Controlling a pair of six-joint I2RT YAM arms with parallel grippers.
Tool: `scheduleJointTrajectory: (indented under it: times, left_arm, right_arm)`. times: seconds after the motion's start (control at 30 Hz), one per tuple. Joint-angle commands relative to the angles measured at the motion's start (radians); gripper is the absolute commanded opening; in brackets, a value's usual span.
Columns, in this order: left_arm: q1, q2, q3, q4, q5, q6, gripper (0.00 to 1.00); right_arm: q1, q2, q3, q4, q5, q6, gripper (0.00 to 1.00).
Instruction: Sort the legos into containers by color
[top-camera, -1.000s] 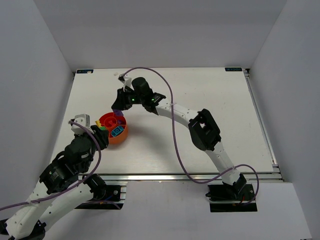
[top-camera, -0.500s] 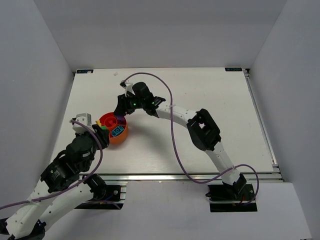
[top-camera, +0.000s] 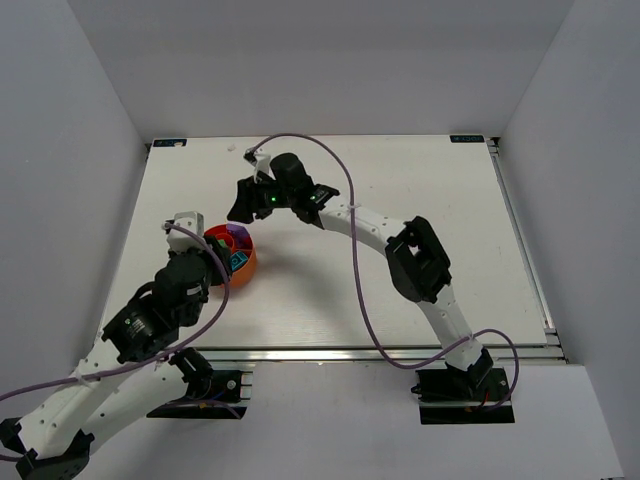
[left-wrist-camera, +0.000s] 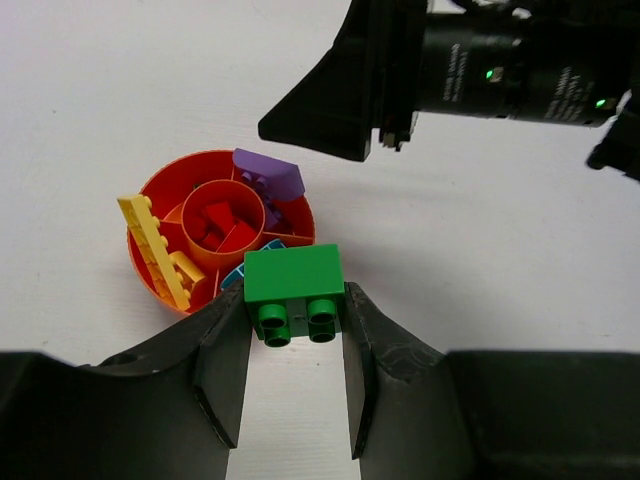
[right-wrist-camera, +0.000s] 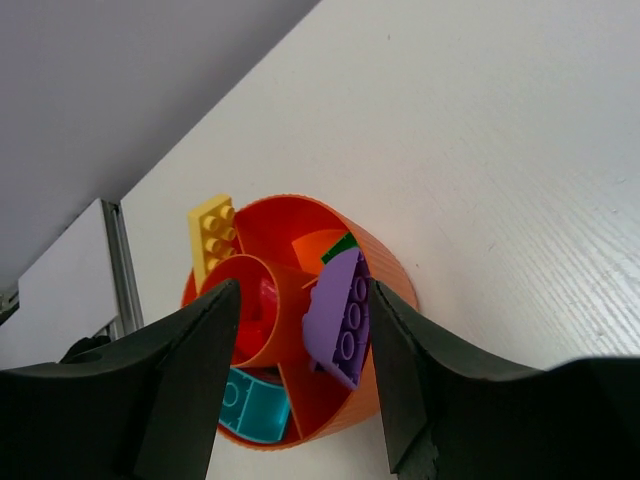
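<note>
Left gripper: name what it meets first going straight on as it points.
Probably the near rim of the orange container, the green lego in the left gripper touching first; depth is unclear.

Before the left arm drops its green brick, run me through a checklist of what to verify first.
1. Green brick clamped between the left gripper fingers: ok.
2. Right gripper open and empty: ok.
3. Purple brick lying inside the orange bowl: ok.
4. Space above the bowl free: not ok, the right gripper hangs close by its far side.
5. Bowl upright: ok.
6. Which section takes green: cannot tell; only a green sliver shows beside the purple brick.
</note>
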Motion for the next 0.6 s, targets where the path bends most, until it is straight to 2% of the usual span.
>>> scheduleJointTrajectory:
  times: [0.0, 0.17, 0.3, 0.37, 0.4, 0.43, 0.57]
  left_arm:
    - [0.006, 0.030, 0.017, 0.064, -0.008, 0.027, 0.00]
    - [0.006, 0.071, -0.003, 0.104, -0.034, 0.047, 0.00]
    - [0.016, 0.210, 0.042, 0.110, -0.081, 0.064, 0.00]
    - [0.048, 0.261, 0.071, 0.099, -0.104, 0.058, 0.00]
    - [0.063, 0.284, 0.094, 0.101, -0.100, 0.057, 0.00]
    - [0.095, 0.323, 0.102, 0.105, -0.094, 0.061, 0.00]
    - [0.193, 0.418, 0.134, 0.139, 0.011, 0.073, 0.00]
  right_arm:
    - [-0.023, -0.105, -0.015, 0.017, -0.009, -0.004, 0.60]
    - [-0.049, -0.150, -0.036, 0.000, 0.008, -0.001, 0.60]
    - [-0.132, -0.223, -0.105, 0.000, -0.010, 0.004, 0.54]
    - [-0.210, -0.300, -0.166, 0.019, -0.055, -0.001, 0.42]
    - [-0.250, -0.353, -0.249, 0.034, -0.105, -0.002, 0.37]
    - [-0.290, -0.386, -0.293, 0.045, -0.131, -0.008, 0.28]
    - [-0.383, -0.535, -0.504, 0.037, -0.253, -0.080, 0.22]
